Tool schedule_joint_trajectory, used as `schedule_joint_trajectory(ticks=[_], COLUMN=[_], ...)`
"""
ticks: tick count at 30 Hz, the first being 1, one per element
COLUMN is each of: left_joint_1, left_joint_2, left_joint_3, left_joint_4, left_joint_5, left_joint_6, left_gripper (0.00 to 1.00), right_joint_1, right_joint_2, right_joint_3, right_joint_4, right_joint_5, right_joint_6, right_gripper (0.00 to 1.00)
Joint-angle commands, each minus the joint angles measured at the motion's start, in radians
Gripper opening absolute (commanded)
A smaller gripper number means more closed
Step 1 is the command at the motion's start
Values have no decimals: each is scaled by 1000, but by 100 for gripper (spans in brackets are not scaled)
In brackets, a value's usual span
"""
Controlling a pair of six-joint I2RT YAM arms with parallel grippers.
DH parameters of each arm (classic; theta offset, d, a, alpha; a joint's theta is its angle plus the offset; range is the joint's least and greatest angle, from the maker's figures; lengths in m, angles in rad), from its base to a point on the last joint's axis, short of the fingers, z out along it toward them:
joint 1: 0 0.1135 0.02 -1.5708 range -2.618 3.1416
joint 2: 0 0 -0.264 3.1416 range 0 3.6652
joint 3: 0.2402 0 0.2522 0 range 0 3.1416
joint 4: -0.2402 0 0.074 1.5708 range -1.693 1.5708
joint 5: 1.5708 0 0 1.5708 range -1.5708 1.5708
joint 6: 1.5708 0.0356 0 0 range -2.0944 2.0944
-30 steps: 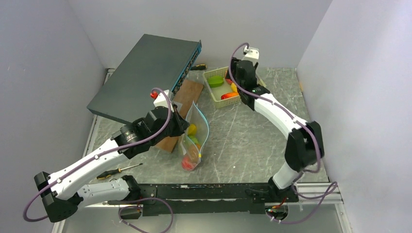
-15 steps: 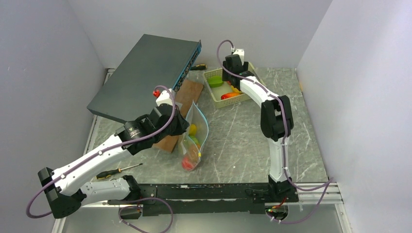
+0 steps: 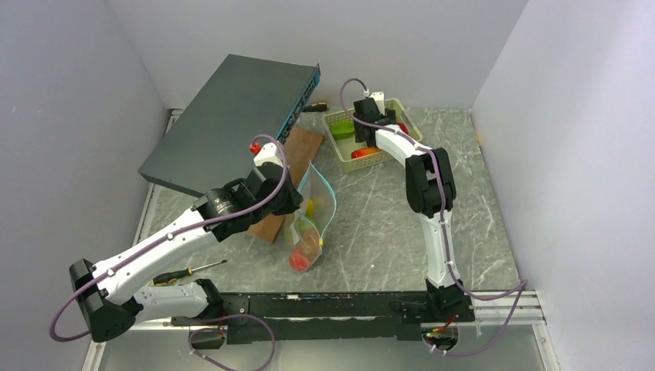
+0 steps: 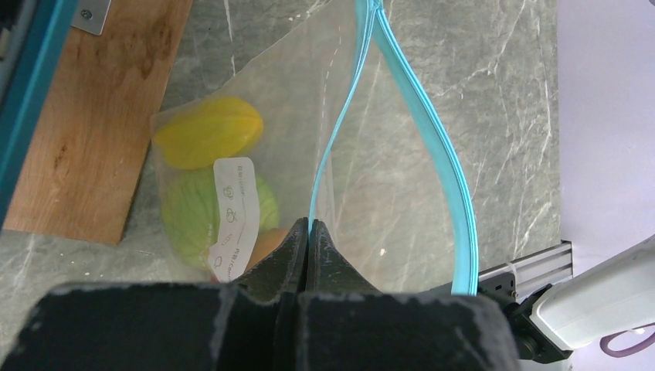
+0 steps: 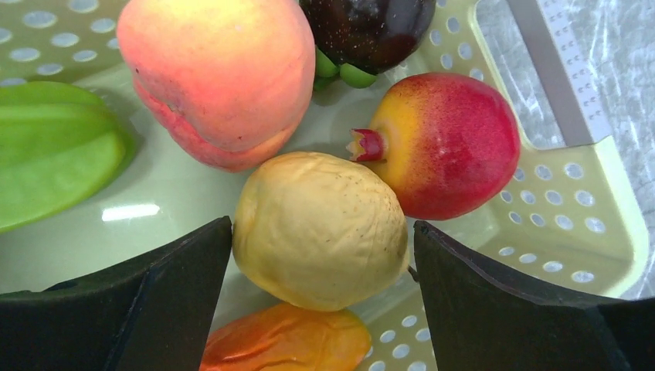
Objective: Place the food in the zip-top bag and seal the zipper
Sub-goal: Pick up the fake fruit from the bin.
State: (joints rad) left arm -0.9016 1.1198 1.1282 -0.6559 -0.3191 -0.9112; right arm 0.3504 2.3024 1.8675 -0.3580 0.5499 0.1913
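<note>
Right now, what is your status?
Left gripper shut on zip-top bag rim. Right gripper open, jaws astride yellow fruit in basket. Bag mouth open, clear.

Clear zip-top bag (image 3: 317, 224) gapes open left of centre, teal zipper (image 4: 432, 131) unsealed, yellow and green food (image 4: 207, 143) inside; other pieces (image 5: 320, 229) lie farther back.

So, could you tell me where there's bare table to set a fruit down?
Bare marble lies between the zip-top bag and the right arm, and again between that arm and the right wall. The far left is crowded: dark box, wooden board.
</note>
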Motion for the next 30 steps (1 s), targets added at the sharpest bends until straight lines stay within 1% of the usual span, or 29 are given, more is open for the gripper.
schedule_joint_trajectory(ticks=[1, 5, 7, 11, 13, 14, 18, 26, 28, 30], left_joint_1=[5, 6, 6, 6, 6, 6, 5, 6, 6, 6], left_joint_2=[-4, 10, 17, 36, 49, 56, 67, 52, 42, 30], left_joint_3=[21, 37, 45, 83, 106, 116, 123, 100, 89, 77], left_joint_4=[12, 10, 10, 5, -4, -9, -4, 14, 22, 28], left_joint_5=[12, 27, 33, 47, 54, 58, 76, 109, 114, 113], left_joint_6=[-5, 2, 9, 37, 52, 59, 67, 56, 54, 50], left_gripper=[0, 0, 0, 0, 0, 0, 0, 0, 0, 0], right_joint_1=[-21, -28, -28, -29, -28, -28, -28, -27, -26, -26], right_joint_2=[18, 9, -4, -38, -65, -82, -186, -392, -441, -492], right_joint_3=[30, 0, -14, -21, -21, -23, -53, -160, -200, -261], right_joint_4=[20, 48, 62, 59, 49, 43, 37, 20, 24, 67], right_joint_5=[-13, -57, -76, -114, -136, -147, -188, -249, -300, -386], right_joint_6=[-15, -8, -9, -5, 2, 4, 10, 47, 75, 107], right_gripper=[87, 82, 74, 57, 51, 49, 45, 27, 24, 24])
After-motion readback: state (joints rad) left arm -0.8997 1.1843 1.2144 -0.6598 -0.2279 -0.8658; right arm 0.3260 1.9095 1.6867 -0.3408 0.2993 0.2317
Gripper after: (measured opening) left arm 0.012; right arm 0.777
